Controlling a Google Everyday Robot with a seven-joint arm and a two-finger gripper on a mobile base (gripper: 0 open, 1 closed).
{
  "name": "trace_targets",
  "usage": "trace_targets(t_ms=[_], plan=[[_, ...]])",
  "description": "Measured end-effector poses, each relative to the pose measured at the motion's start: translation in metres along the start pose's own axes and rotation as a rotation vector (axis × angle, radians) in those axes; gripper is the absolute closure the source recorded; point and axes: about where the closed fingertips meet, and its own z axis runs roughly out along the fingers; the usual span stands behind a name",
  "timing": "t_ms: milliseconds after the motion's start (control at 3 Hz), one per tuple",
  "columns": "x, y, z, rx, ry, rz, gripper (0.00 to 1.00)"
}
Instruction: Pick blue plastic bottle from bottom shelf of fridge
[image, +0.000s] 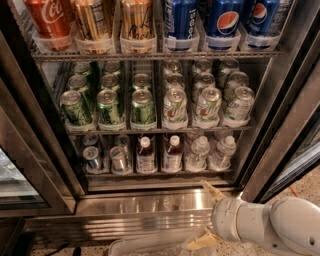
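The fridge (150, 204) stands open before me, dark inside, with a shiny steel base. On its bottom shelf (160, 174) two blue plastic bottles stand side by side in the middle, one on the left (145, 157) and one on the right (172, 155). Both have white caps, reddish-brown necks and blue-and-white labels. My gripper (207, 216) is at the lower right, in front of the steel base and below the shelf. It is open and empty, with one tan finger (213, 192) pointing up toward the shelf and the other (202, 241) low.
Small silver cans (102, 159) stand left of the bottles and clear water bottles (210, 153) right of them. Green and white cans fill the tier above, cola cans the top. The steel door frame (280, 125) slants at right. A clear plastic bin (145, 248) lies at the bottom.
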Motion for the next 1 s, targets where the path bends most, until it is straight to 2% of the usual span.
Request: trace_targets(t_ms=[333, 1000], plan=[[-0.009, -0.009, 0.012, 0.094, -0.086, 0.010, 0.00], [-0.040, -0.034, 0.041, 0.221, -0.203, -0.008, 0.00]])
